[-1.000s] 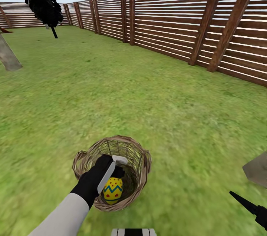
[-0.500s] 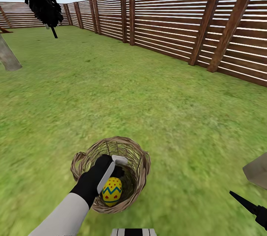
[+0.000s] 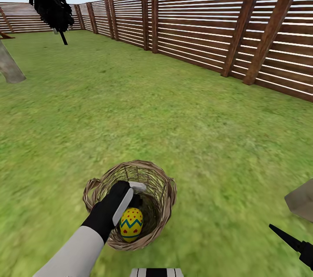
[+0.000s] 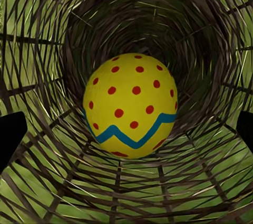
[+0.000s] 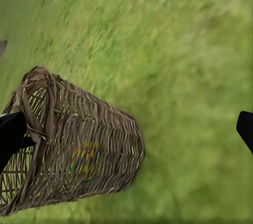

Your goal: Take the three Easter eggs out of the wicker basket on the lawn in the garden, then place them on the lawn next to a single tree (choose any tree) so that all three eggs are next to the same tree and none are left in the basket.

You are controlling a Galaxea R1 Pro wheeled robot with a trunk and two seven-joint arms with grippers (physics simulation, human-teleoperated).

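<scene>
In your head view, the left gripper [image 3: 130, 196] reaches into the wicker basket [image 3: 163, 181] and its black body hides the basket's interior at 9 o'clock, so only one Easter egg [image 3: 131, 224] is countable there; you cannot tell from it whether others lie beneath. The left wrist view cuts both fingertips [image 4: 10, 137] at the frame edges. In the right wrist view the egg [image 5: 84, 162] is only a blurred yellow patch behind the weave. The tree trunk [image 3: 8, 68] at 9 o'clock is cut off by the frame edge.
</scene>
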